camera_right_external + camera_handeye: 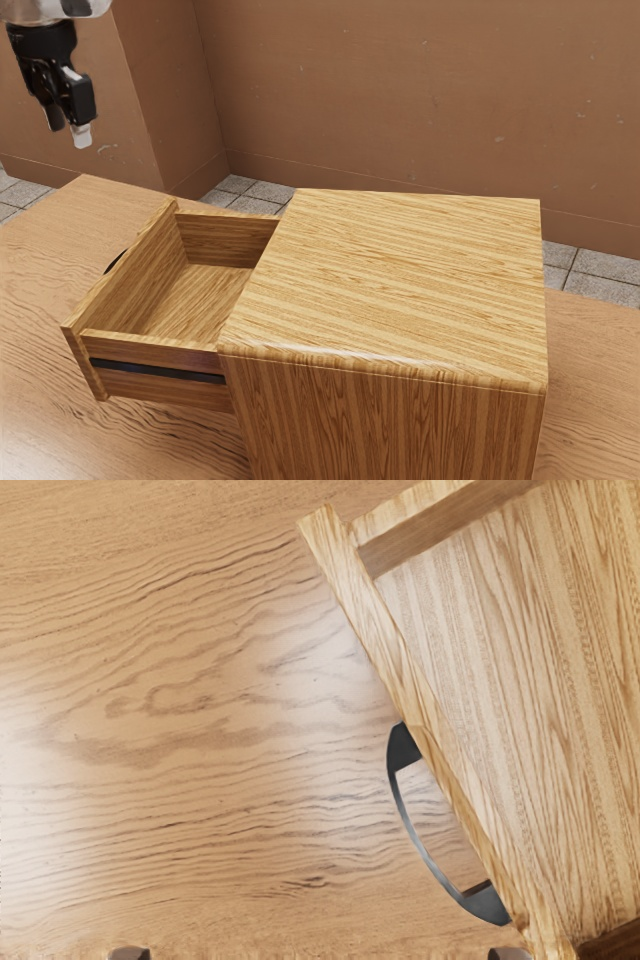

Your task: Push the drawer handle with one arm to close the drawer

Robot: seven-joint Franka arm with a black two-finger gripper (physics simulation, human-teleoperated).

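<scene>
At the exterior view's upper left my gripper (69, 132) hangs above the table, higher than the drawer (150, 350) and apart from it. The wooden drawer stands well out of its cabinet (390, 285), its inside bare. A sliver of the dark handle (115, 262) peeks out behind the drawer's front panel. In the wrist view, two fingertips far apart at the lower edge mark the open gripper (320, 954), with nothing held. The curved black handle (415, 835) is attached to the outer face of the front panel (385, 650).
The wooden table (35, 290) extends around the cabinet and beyond the drawer front. Behind it are a brown wall (400, 90), a wall corner jutting out at the exterior view's left, and a tiled floor (590, 265).
</scene>
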